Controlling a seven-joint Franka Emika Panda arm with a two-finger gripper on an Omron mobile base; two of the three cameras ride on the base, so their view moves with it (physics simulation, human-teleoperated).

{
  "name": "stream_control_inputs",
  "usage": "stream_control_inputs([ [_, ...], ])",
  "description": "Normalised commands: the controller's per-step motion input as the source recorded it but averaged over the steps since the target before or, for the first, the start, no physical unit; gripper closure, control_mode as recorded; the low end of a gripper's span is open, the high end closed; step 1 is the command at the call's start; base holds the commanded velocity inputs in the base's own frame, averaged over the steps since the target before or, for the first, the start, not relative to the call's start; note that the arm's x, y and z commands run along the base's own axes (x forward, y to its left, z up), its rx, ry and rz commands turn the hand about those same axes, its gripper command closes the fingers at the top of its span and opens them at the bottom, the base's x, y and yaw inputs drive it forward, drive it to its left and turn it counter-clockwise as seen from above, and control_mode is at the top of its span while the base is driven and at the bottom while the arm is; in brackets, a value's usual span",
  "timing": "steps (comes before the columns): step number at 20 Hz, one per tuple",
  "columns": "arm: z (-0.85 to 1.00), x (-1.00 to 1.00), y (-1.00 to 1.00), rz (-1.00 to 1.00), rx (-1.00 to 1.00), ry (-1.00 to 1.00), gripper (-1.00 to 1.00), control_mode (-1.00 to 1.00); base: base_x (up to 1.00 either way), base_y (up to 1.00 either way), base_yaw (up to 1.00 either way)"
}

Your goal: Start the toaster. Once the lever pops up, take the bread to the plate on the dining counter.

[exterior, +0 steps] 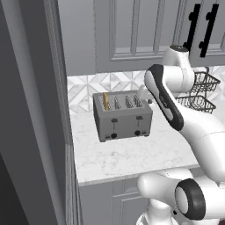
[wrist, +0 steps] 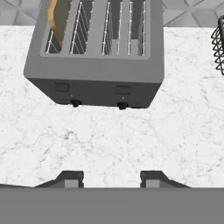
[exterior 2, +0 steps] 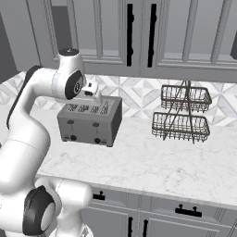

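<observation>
Kitchen: grey cabinets (exterior 2: pixel 139 37), marble counter (exterior 2: pixel 152 162), toaster (exterior: pixel 122 115).

I see the toaster (exterior: pixel 122 115) standing upright on the marble worktop, close to the tiled wall. It is a boxy grey metal one with four slots on top, and two dark levers and two black knobs on its front face. The bread (exterior: pixel 105 101) stands on edge in the leftmost slot, its golden-tan crust poking up above the top.
</observation>
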Motion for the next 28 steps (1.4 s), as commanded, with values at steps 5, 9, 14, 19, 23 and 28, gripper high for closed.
stream_control_inputs([
  [5, 0.00, 0.00, 0.19, -0.02, 0.00, 0.00, -1.00, -1.00, 0.00, 0.00, 0.00],
  [9, -0.07, 0.00, 0.60, 0.00, 0.00, -0.06, -1.00, -1.00, 0.00, 0.00, 0.00],
  [14, -0.20, 0.00, 0.52, 0.00, 0.00, -0.13, -1.00, -1.00, 0.00, 0.00, 0.00],
  [19, -0.30, 0.01, 0.60, 0.00, 0.00, -0.21, 1.00, -1.00, 0.00, 0.00, 0.00],
  [23, -0.24, 0.08, 0.56, 0.00, 0.00, -0.14, 1.00, -1.00, 0.00, 0.00, 0.00],
  [28, -0.07, 0.29, 0.27, 0.00, 0.00, 0.00, 1.00, -1.00, 0.00, 0.00, 0.00],
])
